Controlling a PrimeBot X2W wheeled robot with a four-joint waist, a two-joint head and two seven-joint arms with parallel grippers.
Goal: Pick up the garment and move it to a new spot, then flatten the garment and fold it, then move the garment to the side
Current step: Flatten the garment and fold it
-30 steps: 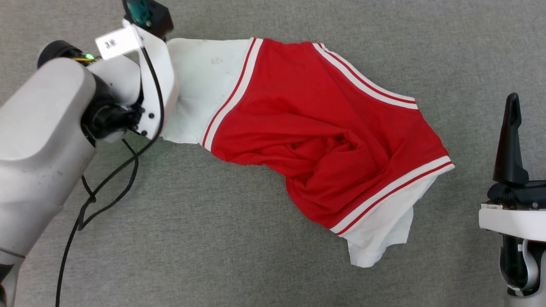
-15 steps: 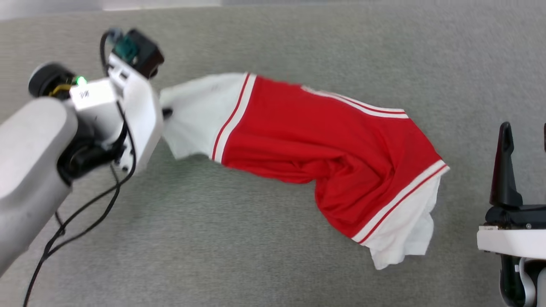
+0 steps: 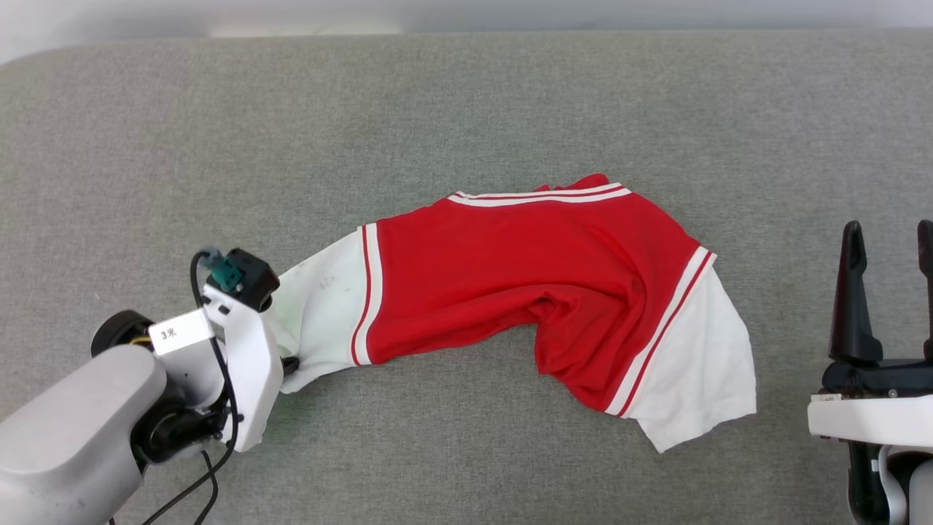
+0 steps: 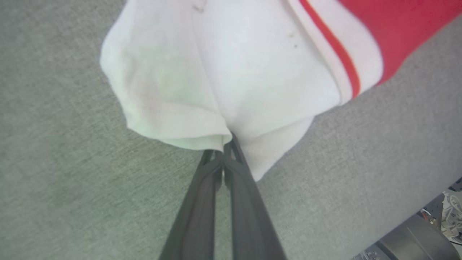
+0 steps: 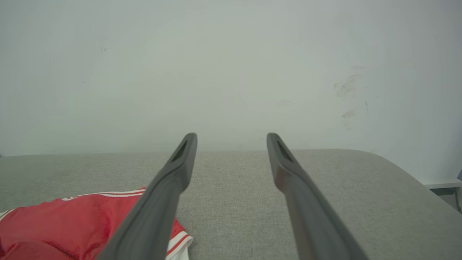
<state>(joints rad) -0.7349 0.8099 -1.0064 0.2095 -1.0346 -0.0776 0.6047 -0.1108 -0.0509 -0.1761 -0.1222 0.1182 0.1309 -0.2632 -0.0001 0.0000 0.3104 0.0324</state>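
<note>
The garment, a red jersey with white sleeves and striped trim, lies stretched across the grey surface, bunched in the middle. My left gripper is shut on the edge of its left white sleeve; in the left wrist view the gripper has both fingertips pinched together on the folded sleeve hem. My right gripper stands open at the right, clear of the other white sleeve. In the right wrist view that gripper has nothing between its spread fingers, and the garment lies at the lower left.
A grey fabric-covered table carries the garment, with its rounded far edge against a pale wall. Black cables hang along my left wrist.
The left gripper has closed on the white sleeve and dragged it toward me, pulling the garment out longer. The head camera has also shifted, bringing the table's far edge into view.
</note>
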